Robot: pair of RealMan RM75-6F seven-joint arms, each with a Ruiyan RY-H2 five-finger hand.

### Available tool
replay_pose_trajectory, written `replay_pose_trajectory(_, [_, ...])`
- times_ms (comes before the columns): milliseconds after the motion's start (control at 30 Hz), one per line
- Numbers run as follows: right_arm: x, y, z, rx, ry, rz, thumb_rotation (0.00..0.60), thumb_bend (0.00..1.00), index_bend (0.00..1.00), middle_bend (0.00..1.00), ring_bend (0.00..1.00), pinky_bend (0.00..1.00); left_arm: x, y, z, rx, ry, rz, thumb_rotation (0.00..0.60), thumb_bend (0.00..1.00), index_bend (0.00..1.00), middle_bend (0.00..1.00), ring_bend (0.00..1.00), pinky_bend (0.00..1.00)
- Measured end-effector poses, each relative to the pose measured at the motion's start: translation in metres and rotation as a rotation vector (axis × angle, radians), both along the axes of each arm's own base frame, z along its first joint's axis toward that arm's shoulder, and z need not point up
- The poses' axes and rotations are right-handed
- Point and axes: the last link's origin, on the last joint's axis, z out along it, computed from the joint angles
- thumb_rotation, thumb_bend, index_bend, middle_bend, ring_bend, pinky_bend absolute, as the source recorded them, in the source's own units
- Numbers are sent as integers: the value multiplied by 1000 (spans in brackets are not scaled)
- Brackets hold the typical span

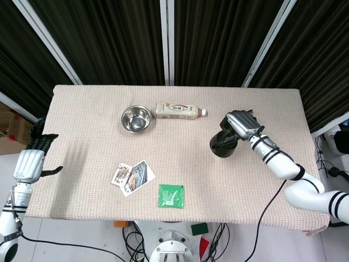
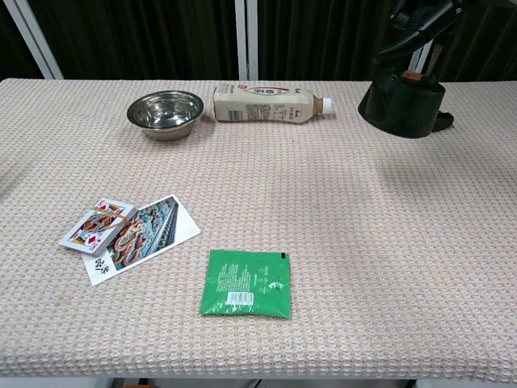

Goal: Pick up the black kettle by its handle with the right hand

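The black kettle [image 1: 223, 145] [image 2: 403, 105] hangs a little above the right part of the table, tilted, with its shadow on the cloth below it. My right hand [image 1: 241, 125] [image 2: 426, 11] grips its handle from above, fingers curled around it. In the chest view only the lower fingers of that hand show at the top edge. My left hand [image 1: 30, 160] hovers off the table's left edge, fingers spread and holding nothing.
A steel bowl [image 1: 136, 118] and a lying white bottle [image 1: 179, 111] sit at the back middle. Playing cards with a photo [image 1: 132, 176] and a green packet [image 1: 171, 196] lie near the front edge of the woven table cloth [image 1: 82, 131].
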Motion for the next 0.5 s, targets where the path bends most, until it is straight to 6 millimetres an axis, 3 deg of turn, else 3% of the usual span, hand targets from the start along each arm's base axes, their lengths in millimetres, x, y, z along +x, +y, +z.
replay_pose_trajectory(100, [-2, -1, -1, -8, 3, -4, 443, 323, 983, 1000, 896, 367, 0, 0, -1, -2, -1, 0, 594, 18, 135, 148, 121, 194])
replay_pose_trajectory(267, [-4, -2, -2, -18, 6, -7, 440, 427, 983, 1000, 897, 376, 0, 0, -1, -2, 1, 0, 596, 17, 135, 148, 121, 194])
replay_pose_trajectory(500, [-4, -3, -1, -25, -1, -9, 446, 487, 984, 1000, 901, 400, 0, 1, -1, -2, 1, -1, 596, 17, 135, 148, 121, 194])
